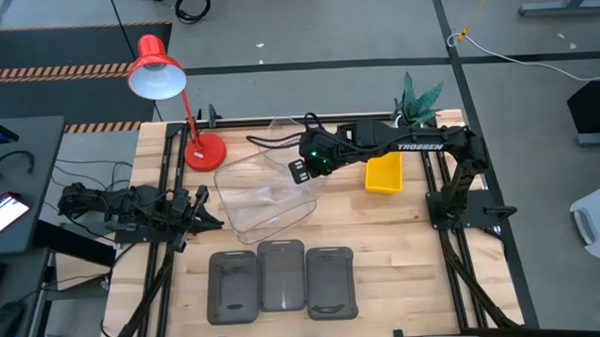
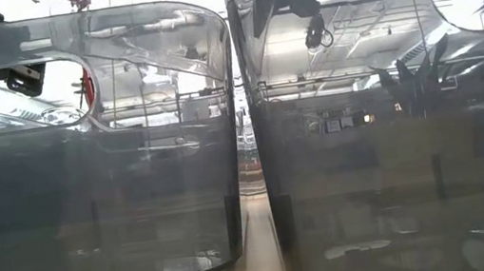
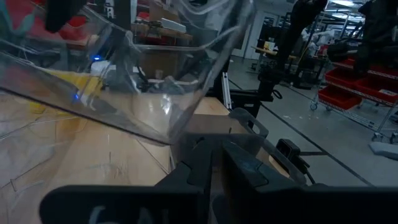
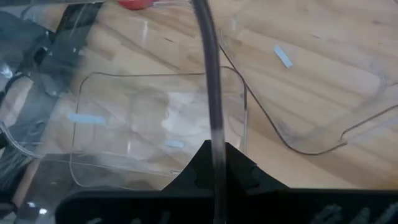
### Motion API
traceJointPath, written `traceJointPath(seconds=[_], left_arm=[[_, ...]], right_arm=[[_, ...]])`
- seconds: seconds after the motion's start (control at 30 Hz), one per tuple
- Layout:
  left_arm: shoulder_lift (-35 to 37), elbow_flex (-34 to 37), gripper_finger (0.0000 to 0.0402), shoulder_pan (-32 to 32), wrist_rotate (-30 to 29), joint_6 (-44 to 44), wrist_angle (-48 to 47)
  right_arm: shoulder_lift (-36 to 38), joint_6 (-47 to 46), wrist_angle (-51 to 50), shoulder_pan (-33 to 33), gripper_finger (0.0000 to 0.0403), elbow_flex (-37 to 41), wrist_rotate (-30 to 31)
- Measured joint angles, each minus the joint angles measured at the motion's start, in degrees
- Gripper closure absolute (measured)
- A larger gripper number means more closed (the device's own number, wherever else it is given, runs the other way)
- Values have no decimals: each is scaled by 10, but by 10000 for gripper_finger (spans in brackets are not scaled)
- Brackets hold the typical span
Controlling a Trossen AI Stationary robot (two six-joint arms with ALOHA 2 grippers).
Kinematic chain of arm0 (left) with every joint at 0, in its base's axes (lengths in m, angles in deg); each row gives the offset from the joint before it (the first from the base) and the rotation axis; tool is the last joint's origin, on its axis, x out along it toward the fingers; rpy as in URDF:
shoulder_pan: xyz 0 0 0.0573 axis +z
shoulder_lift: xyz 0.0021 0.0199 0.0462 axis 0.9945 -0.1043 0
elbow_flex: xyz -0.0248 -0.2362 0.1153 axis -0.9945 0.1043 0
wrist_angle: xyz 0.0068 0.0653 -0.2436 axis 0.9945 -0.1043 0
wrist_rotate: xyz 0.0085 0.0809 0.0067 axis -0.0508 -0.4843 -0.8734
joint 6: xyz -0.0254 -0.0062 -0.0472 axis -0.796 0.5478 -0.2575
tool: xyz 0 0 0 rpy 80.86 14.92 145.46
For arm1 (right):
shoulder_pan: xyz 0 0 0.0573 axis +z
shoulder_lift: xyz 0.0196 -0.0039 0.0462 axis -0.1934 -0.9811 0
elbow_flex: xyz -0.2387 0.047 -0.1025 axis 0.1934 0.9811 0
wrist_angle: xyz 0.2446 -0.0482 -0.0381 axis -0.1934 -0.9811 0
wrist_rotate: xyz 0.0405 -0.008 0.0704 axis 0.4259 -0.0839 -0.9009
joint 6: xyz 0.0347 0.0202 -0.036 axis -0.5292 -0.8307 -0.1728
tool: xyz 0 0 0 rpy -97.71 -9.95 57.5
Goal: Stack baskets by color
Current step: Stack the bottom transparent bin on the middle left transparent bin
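Pinching the wall of a clear basket (image 1: pixel 270 175), your right tool (image 1: pixel 302 169) held it tilted above the other clear baskets (image 1: pixel 254 212) mid-bench, probably for nesting; your left tool (image 1: pixel 204 218), nearly together, hung in the air just left of that stack, touching nothing.

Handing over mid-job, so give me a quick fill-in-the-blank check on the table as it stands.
1. The right end effector is shut on the rim of a ___ plastic basket.
2. The dark grey plastic baskets in the front row number ___.
3. The small yellow plastic basket sits beside the ___ arm.

Missing: clear; three; right
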Motion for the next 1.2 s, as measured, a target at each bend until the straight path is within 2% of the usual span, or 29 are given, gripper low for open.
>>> traceJointPath(seconds=[0.23, 0.43, 0.53, 0.67, 0.73, 0.83, 0.93, 1.07, 1.2], left_arm=[[0, 0, 371, 0, 0, 0, 0], [0, 0, 365, 0, 0, 0, 0], [0, 0, 363, 0, 0, -6, 4], [0, 0, 366, 0, 13, -103, 15], [0, 0, 368, 0, 43, -123, 19], [0, 0, 371, 0, 155, -138, 32], [0, 0, 370, 0, 245, -154, 99], [0, -1, 365, 0, 288, -165, 215], [0, -1, 363, 0, 289, -131, 286]], right_arm=[[2, 65, -5, -25, 398, 0, -15], [2, 88, -3, -37, 398, 0, -18], [2, 94, -1, -37, 398, 0, -41], [5, 101, -14, -39, 398, 0, -72], [7, 103, -32, -44, 398, 0, -71], [6, 111, -47, -52, 398, 0, -68], [2, 113, -39, -57, 398, 0, -71], [2, 114, -31, -49, 398, 0, -75], [0, 92, -13, -28, 398, 0, -75]])
